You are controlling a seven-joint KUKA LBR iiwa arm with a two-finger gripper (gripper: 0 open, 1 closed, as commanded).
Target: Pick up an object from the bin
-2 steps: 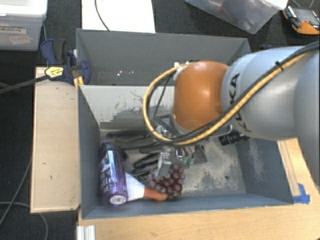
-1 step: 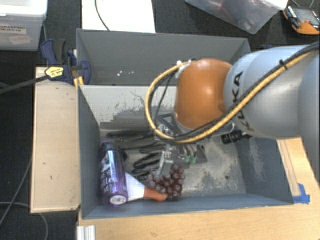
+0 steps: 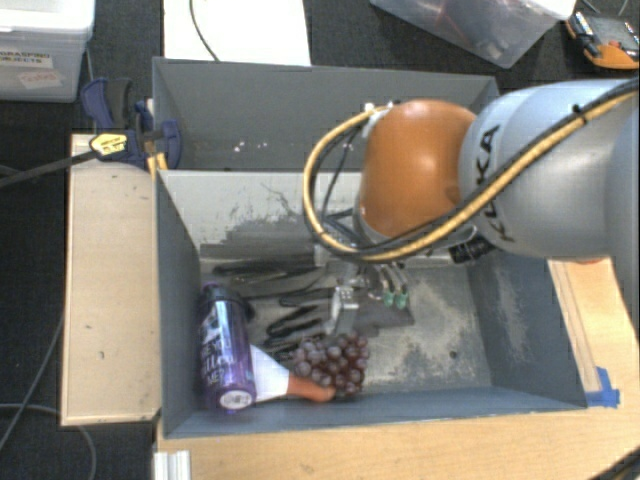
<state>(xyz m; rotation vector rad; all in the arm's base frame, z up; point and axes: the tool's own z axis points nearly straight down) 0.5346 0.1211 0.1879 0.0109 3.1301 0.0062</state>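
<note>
Looks like the approach: gripper [image 3: 345,306] sits low over the grape bunch [image 3: 335,361] by the bin's [image 3: 185,298] front edge. Can't tell if it's open or closed. Next it needs a clean squeeze on the grapes.

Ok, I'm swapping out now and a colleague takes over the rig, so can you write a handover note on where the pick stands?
End effector: low inside the grey metal bin, just behind the bunch of dark purple grapes; no hold can be confirmed.
Things: the purple cylindrical bottle lies at the left, the white cone with an orange tip lies between bottle and grapes, and the slender black tools lie toward the back.
Done: nothing is lifted clear.
Left: grasp one thing and raise it out.
</note>
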